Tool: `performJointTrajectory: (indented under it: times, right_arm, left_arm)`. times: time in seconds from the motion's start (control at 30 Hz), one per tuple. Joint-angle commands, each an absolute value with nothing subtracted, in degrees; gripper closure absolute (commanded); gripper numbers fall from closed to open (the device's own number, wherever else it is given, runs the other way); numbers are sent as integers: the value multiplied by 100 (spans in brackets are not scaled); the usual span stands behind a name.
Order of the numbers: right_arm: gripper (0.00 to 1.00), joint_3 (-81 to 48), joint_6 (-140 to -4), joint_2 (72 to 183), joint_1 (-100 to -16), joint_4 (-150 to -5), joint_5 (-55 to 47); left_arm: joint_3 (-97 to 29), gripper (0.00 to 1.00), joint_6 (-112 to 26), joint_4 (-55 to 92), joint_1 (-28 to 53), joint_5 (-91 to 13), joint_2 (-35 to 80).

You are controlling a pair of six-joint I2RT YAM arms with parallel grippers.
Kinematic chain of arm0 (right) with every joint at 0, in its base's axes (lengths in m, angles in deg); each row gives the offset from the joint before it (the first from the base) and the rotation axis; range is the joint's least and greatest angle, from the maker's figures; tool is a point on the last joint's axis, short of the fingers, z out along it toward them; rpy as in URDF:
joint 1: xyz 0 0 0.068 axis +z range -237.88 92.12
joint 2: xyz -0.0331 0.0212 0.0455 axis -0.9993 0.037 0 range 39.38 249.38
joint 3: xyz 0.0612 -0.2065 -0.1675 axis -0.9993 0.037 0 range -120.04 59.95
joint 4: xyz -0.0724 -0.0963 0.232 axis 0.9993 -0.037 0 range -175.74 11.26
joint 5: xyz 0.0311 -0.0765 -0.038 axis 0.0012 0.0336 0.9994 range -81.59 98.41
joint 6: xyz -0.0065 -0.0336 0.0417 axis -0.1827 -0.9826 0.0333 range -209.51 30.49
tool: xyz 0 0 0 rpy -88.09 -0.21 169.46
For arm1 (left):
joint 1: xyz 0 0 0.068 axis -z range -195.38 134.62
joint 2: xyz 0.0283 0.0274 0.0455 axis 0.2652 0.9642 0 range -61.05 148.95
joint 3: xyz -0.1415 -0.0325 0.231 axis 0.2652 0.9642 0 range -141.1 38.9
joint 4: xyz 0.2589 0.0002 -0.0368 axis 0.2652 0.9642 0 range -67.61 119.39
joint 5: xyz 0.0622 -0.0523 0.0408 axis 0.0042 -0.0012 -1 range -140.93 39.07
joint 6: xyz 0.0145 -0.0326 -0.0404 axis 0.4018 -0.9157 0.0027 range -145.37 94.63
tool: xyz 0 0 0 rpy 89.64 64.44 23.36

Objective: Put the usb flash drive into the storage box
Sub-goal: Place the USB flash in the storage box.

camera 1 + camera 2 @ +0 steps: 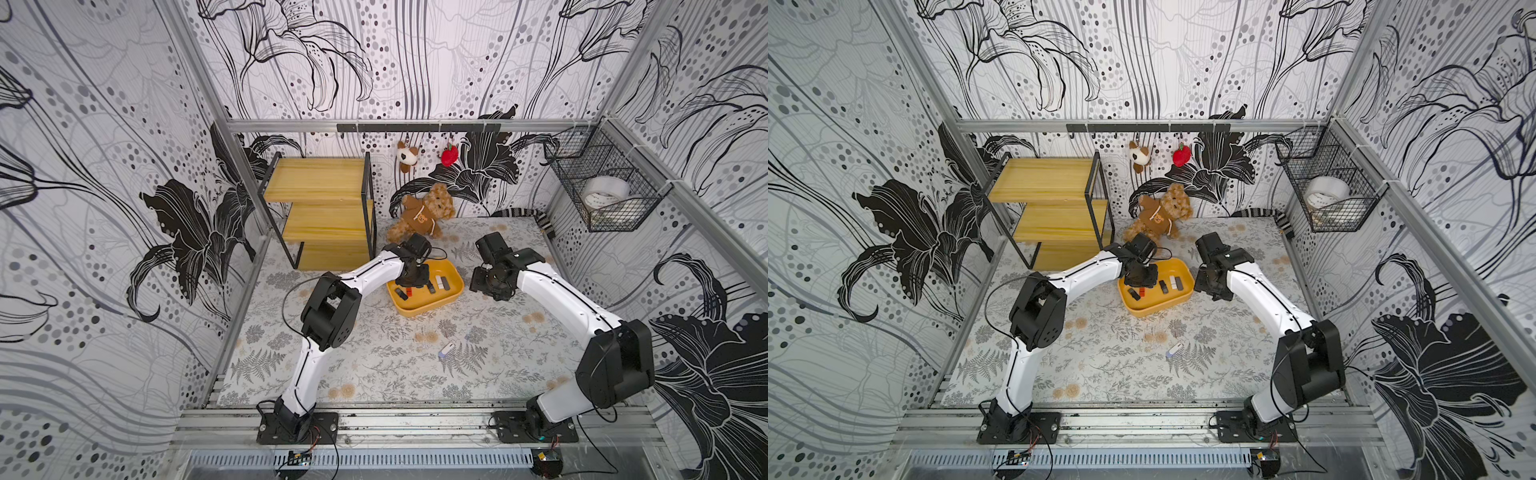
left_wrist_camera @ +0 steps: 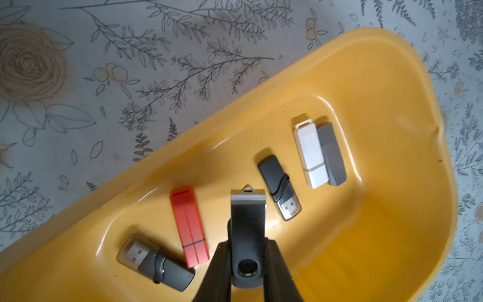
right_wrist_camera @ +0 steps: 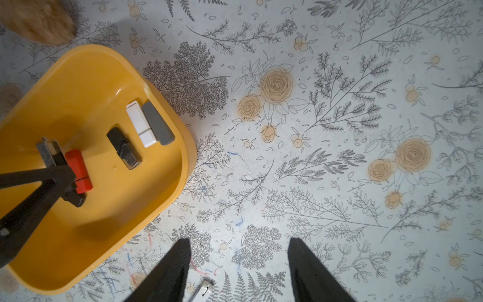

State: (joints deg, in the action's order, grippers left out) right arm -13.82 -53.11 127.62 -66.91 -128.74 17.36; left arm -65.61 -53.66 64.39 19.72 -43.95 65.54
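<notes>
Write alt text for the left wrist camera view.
The left gripper holds a black swivel flash drive over the yellow storage box. Inside lie a red drive, a white drive, a grey drive and two black drives. The box sits on a floral-print table.

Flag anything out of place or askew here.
A white flash drive lies alone on the mat, apart from the storage box, which holds five others and sits skewed to the table's edges. The left gripper holds a black drive over it. The teddy bear slumps tilted at the back. Nothing spilled.
</notes>
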Motion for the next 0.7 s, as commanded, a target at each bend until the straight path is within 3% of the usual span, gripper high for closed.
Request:
performJointTrajectory:
  times: [0.0,0.67]
  right_arm:
    - [35,-1289,-5378,12603,-6670,-12837,1711]
    - [35,-1075,-5391,12548,-6670,-12722,1641]
  left_arm:
    - [-6776,100,-5360,6441,2061,-4465,6840]
    - [-7100,100,-5211,7053,2244,-5645,7157]
